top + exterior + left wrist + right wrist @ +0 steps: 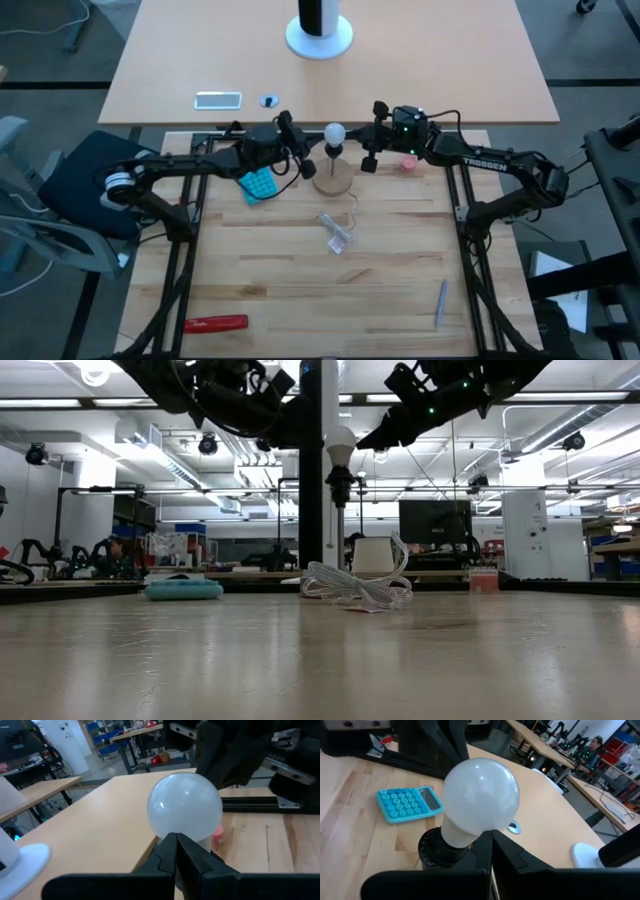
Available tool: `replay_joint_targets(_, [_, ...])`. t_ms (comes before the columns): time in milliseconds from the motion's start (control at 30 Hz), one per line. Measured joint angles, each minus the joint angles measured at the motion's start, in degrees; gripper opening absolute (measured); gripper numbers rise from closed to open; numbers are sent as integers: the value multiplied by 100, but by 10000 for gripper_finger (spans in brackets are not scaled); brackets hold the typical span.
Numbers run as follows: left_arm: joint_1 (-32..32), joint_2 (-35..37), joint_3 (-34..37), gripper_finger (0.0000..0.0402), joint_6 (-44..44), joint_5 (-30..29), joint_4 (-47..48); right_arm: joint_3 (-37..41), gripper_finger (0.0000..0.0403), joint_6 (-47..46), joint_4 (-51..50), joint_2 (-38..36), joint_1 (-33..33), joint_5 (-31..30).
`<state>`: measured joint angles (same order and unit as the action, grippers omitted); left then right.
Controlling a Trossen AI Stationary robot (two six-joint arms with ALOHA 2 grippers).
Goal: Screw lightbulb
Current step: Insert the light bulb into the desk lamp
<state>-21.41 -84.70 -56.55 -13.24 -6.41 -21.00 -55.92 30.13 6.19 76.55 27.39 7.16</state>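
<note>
Lightbulb (334, 132) stood seated in black socket (437, 851). Both my pincers beside it, pressed together, empty. Light, slick, fragile glass; grip globe gently.

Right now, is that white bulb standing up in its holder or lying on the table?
Standing upright: the lightbulb sits globe-up in a black socket above the wooden disc.

Grey floor (60, 70), tan desk (420, 60) beyond worktable, ceiling strip lights (90, 402), workbenches (600, 795) behind.
</note>
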Motion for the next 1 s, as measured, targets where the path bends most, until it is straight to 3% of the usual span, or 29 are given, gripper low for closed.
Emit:
replay_joint_targets(700, [-50,-99,0,0,284,-222,-38,0,0,50,-129,-59,-227,124])
replay_joint_targets(1000, [70,268,0,0,622,-27,777,0,0,66,-303,-238,-203,-289])
